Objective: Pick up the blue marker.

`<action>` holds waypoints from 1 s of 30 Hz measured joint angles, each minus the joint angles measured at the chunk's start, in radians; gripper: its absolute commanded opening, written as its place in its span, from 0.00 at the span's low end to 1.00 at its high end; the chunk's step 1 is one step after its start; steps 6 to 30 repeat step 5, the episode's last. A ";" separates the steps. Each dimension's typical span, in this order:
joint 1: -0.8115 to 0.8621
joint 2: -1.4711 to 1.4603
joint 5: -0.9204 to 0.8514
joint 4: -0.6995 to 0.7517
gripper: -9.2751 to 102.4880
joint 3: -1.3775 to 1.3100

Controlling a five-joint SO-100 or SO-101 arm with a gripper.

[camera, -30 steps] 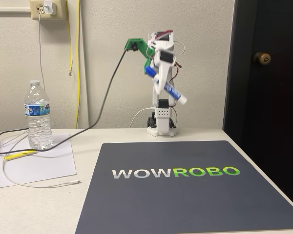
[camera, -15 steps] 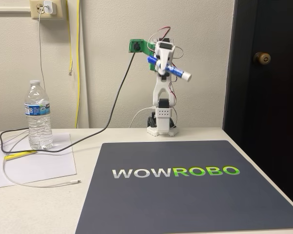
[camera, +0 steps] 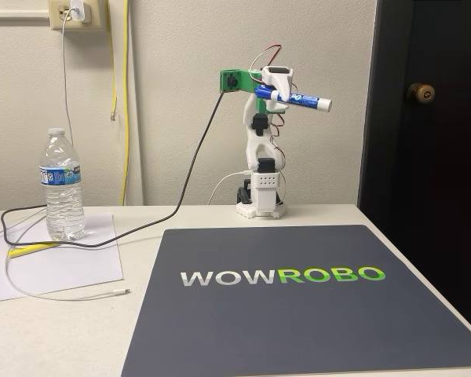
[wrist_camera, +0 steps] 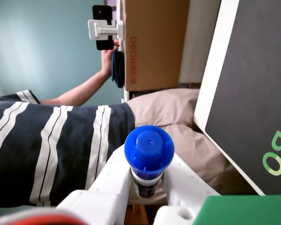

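Observation:
High above the back of the table in the fixed view, the blue marker is held almost level, its blue tip pointing left. My gripper is shut on its barrel at the top of the raised white arm. The wrist view looks along the marker, whose round blue end faces the camera. White fingers press the barrel from both sides, and my gripper is shut on it.
A dark mat covers the table's front right. At the left stand a water bottle and a yellow pen on white paper, crossed by cables. In the wrist view a person in a striped shirt holds a phone.
The arm has lifted the marker higher. The marker swung from a steep down-right slant to nearly level.

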 measured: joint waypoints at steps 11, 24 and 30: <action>-0.003 0.000 0.000 0.000 0.09 0.000; -0.003 0.000 0.000 0.000 0.09 0.000; -0.003 0.000 0.000 0.000 0.09 0.000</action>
